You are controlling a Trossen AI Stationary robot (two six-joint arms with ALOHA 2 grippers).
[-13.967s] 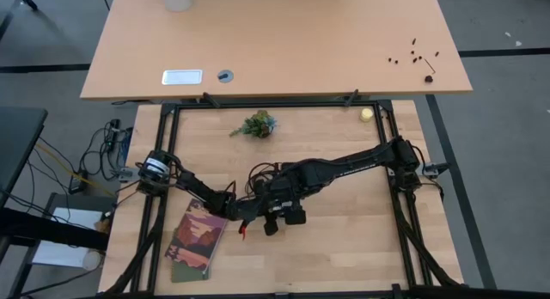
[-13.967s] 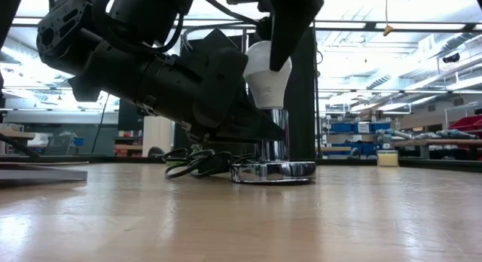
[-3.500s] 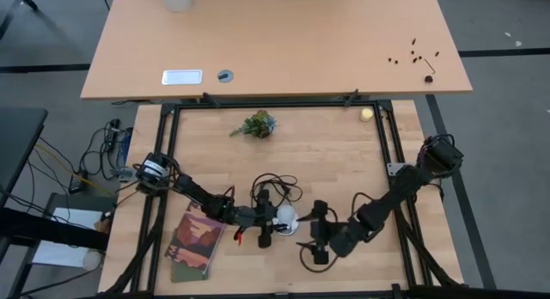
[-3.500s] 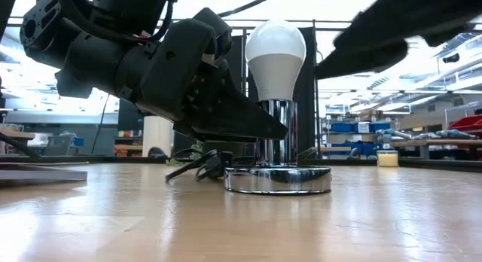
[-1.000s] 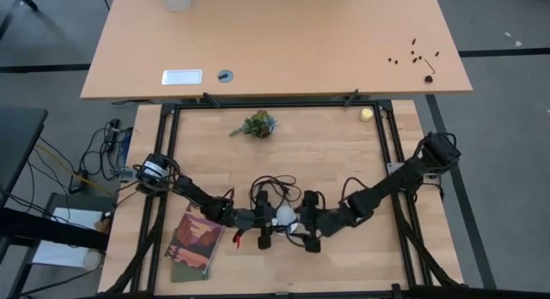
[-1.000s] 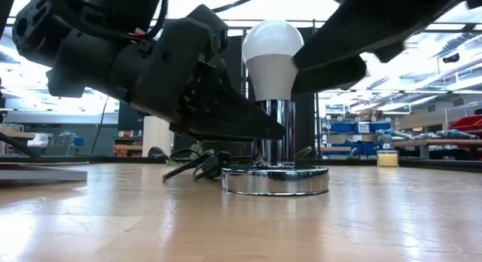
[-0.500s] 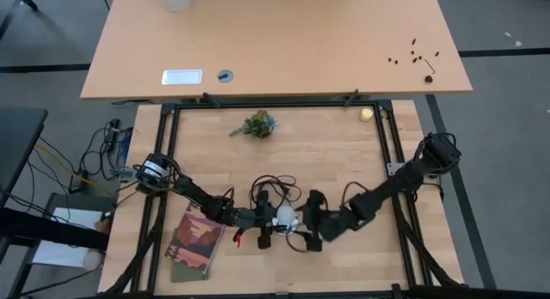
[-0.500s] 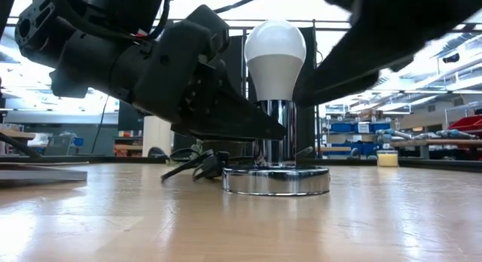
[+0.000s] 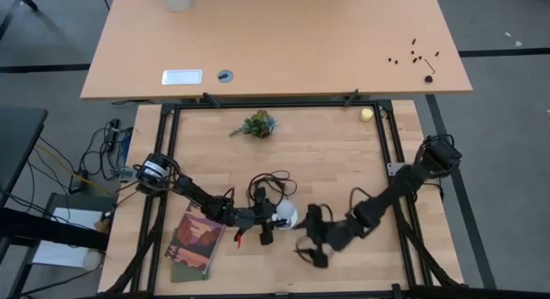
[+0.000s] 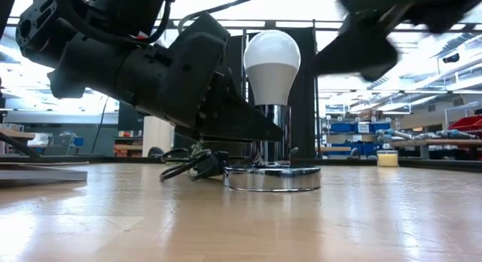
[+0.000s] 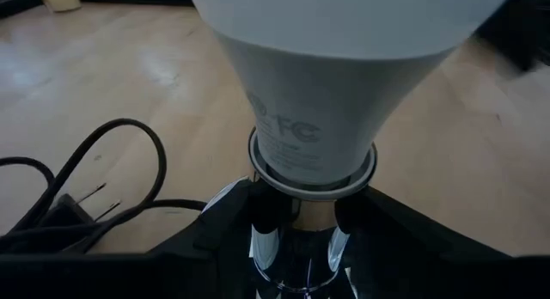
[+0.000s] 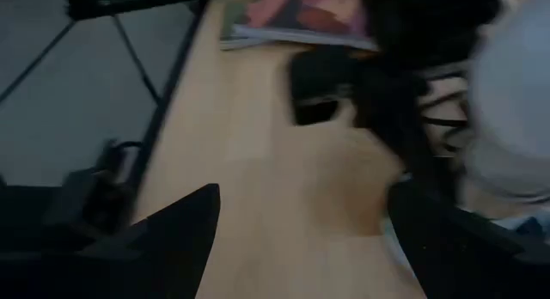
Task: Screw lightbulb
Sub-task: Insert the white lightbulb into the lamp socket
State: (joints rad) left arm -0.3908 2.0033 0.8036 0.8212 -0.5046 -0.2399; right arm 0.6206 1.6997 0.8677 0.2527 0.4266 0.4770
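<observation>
Bulb (image 10: 273,64) stands upright in the chrome stem of the socket (image 10: 272,178), which sits on the table (image 9: 344,161) with its black cord (image 9: 273,180) looped just behind it. Taking the socket as the landmark: the left gripper (image 11: 296,226) lies low against it, its two dark fingers closed on the chrome stem just under the bulb's collar, one on each side. That hold looks meant to pin the light socket so it cannot spin or slide while the bulb is turned. The right gripper (image 9: 311,239) is just beside the socket on the side away from the left arm, clear of the bulb, with its fingers spread wide and nothing between them; in its own wrist view the bulb shows as a white blur off to one side, outside the fingers. Judging by the open, empty fingers, it is probably between turns or finished. The bulb sits straight and low in the stem, so it seems well threaded, though how tight it is cannot be told. A book (image 9: 195,239) lies beside the left arm, well apart from the socket.
</observation>
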